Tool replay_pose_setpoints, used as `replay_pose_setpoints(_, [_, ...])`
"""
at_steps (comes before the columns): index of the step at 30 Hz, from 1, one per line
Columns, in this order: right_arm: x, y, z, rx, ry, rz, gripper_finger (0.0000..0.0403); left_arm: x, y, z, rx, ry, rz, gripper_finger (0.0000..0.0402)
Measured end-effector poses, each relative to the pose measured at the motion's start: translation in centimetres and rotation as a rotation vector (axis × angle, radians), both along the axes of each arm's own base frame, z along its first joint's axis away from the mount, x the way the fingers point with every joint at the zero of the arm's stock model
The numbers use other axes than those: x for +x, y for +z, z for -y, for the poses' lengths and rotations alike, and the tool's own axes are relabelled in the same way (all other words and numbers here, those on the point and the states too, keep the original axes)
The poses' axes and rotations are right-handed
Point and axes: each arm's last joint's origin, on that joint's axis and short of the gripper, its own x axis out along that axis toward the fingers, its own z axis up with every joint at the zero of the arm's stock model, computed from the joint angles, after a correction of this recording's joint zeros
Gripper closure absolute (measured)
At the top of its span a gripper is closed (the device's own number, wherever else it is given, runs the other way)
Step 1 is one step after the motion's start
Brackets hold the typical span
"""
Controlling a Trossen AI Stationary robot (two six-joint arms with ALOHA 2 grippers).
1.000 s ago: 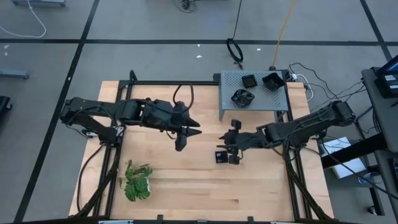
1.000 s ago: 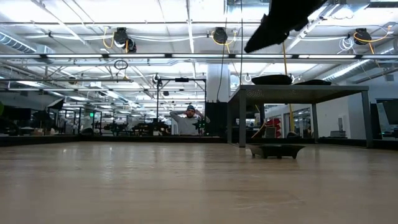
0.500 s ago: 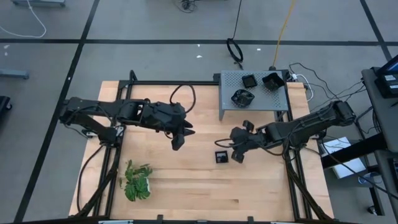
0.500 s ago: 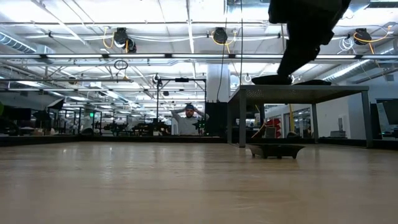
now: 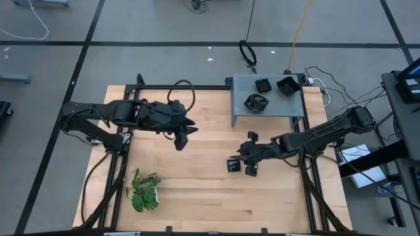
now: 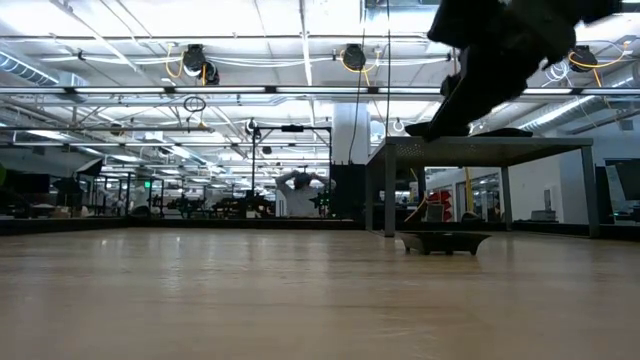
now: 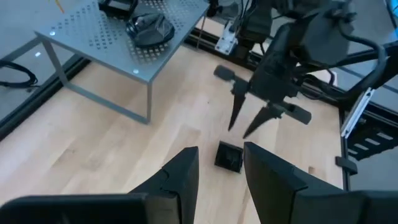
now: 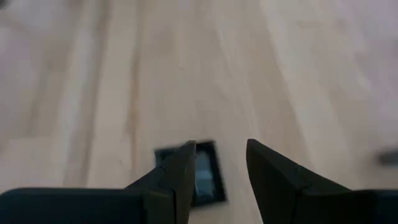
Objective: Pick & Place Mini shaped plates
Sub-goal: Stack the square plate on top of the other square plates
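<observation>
Black fingers of the right gripper [image 5: 244, 157] are spread with nothing between them, raised above the wooden table [image 5: 197, 196]. Directly beside and below its tips, a square mini plate [image 5: 233, 164] lies flat on the wood; the right wrist view shows this same dish [image 8: 202, 171] partly behind one finger [image 8: 180, 171], not touched. Farther out, the grey perforated stand [image 5: 243, 98] occupies the table's far right area and carries three more black dishes: a round one [image 5: 256, 102], a square one [image 5: 263, 84] and another [image 5: 287, 85]. The left gripper [image 5: 182, 137] hangs above the table's middle-left, fingers parted and empty. A green leafy plant [image 5: 144, 191] lies near the front left edge, well apart from both arms.
</observation>
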Motion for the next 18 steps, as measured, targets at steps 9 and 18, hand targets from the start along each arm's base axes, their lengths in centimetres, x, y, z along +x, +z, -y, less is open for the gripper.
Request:
replay_pose_setpoints(9, [-1.9,-5.7,1.4,0.056,-0.003,0.228,0.0273,-0.1,0.0,0.0,0.002,-0.004,0.002,0.0273])
replay_pose_setpoints(18, [-1.2,-8.5,2.7,0.122,-0.051,0.168,0.0273,0.0,0.1,-0.9,0.003,0.028,0.004,0.0273])
